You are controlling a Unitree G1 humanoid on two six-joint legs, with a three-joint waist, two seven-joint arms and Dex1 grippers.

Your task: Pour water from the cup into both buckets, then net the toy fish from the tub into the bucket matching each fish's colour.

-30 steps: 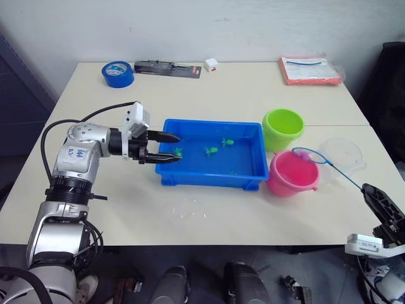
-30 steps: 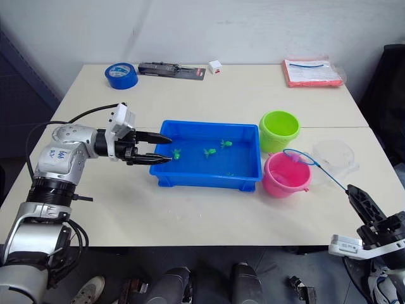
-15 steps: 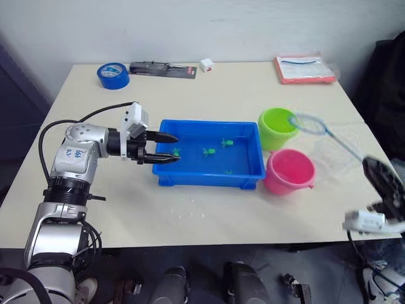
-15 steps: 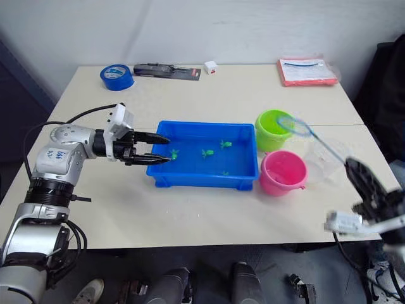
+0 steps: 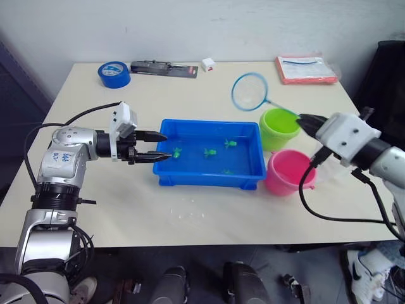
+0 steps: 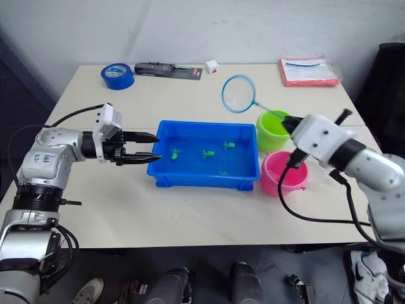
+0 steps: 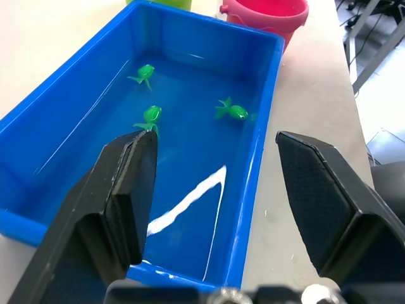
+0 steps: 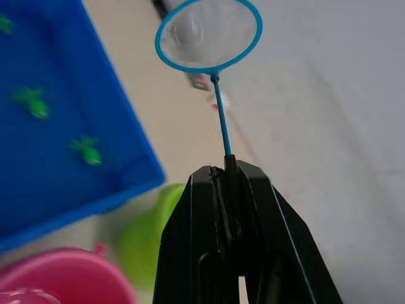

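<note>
The net (image 5: 250,92) is now hanging in the air above the table beyond the far rim of the tub (image 5: 211,178), its hoop raised and tilted; half a second ago the hoop was over the green bucket, and a second ago it was resting by the pink bucket's rim. The right gripper (image 8: 229,172) is pinching the thin handle between closed fingers, having swung up from the table's right edge to a spot above the green bucket (image 5: 281,126) and the pink bucket (image 5: 288,172).

The hoop is lying ahead of that gripper, out along the stick, toward the far middle of the table. Four green toy fish (image 5: 211,151) are sitting in the tub's water.

The left gripper (image 5: 155,145) is hovering at the tub's left end, fingers spread wide apart over the rim and holding nothing, much as before.

The clear cup (image 5: 345,151) is standing right of the pink bucket, partly hidden behind the right arm.

The table (image 5: 190,215) is pale beige, set against a white wall. Along its far edge are lying a blue tape roll (image 5: 114,73), a black tool (image 5: 164,68), a small white box (image 5: 207,64) and an orange packet (image 5: 307,69).
</note>
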